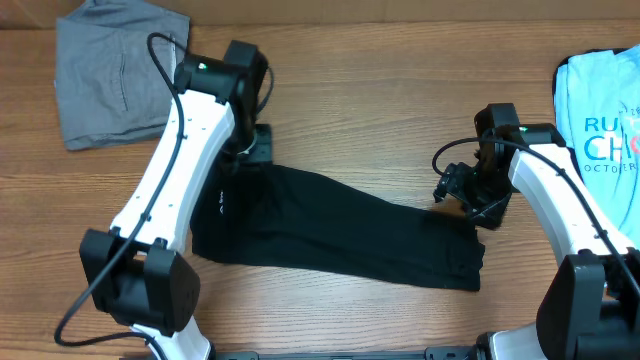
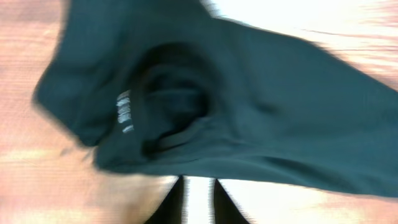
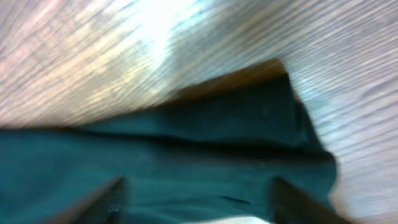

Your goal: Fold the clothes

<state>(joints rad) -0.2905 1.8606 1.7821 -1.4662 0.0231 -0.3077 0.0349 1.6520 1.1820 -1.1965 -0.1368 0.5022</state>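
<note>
Overhead view: wooden surface (image 1: 400,100) with garments lying on it.

- Black garment (image 1: 340,235): lies mid-surface as a long band, running from upper left under the left arm down to lower right by the right arm. Its left end is wider and bunched, with a small white logo mark (image 2: 124,112) near that end. The right end has a squared edge.
- Grey garment (image 1: 115,75): flat in the far-left corner, well apart from the black one.
- Light blue printed T-shirt (image 1: 600,110): at the right edge, partly cut off by the frame, lettering facing up.

Left tool (image 2: 198,180): hangs over the bunched left end of the black garment. Its fingers (image 2: 171,202) are almost clenched, with only a thin bright strip of surface between them. No cloth is caught there.

Right tool (image 3: 198,183): released, with its fingers (image 3: 109,196) set wide apart over the right end of the black garment. Fabric fills the gap beneath them. I cannot tell whether the tips touch the cloth.

Both wrist views are blurred.
</note>
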